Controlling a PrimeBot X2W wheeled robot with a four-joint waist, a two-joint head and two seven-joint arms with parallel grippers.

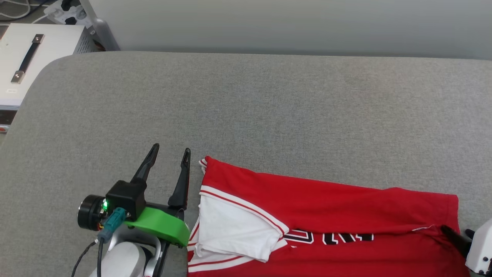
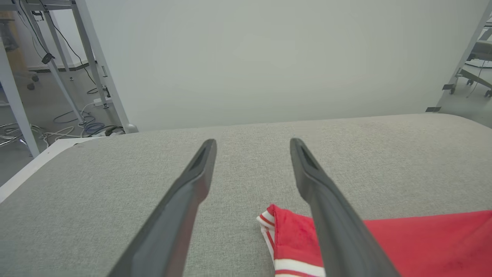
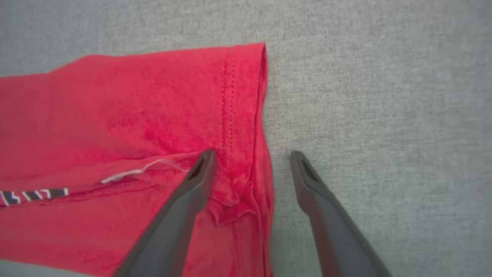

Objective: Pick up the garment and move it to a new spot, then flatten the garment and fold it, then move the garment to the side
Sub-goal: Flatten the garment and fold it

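The garment [image 1: 338, 200], red with a white sleeve and striped trim, lies folded lengthwise at the near right of the grey padded surface [image 1: 269, 107], with part of its black-and-white lettering showing. My left gripper [image 1: 171, 149] stands open just left of the garment's collar end, holding nothing. In the left wrist view the left gripper [image 2: 252, 143] is open above the striped corner of the garment [image 2: 288, 234]. My right gripper [image 1: 456, 231] sits at the garment's right hem. In the right wrist view it [image 3: 252, 154] is open and straddles the hem of the garment [image 3: 134, 107]: one finger over fabric, one over grey surface.
A white case [image 1: 27, 57] with a black handle stands beyond the surface's far left corner, with cables and a power strip [image 1: 65, 11] behind it. A pale wall [image 1: 292, 23] runs along the far edge. Metal frame legs [image 2: 96, 57] stand at the left.
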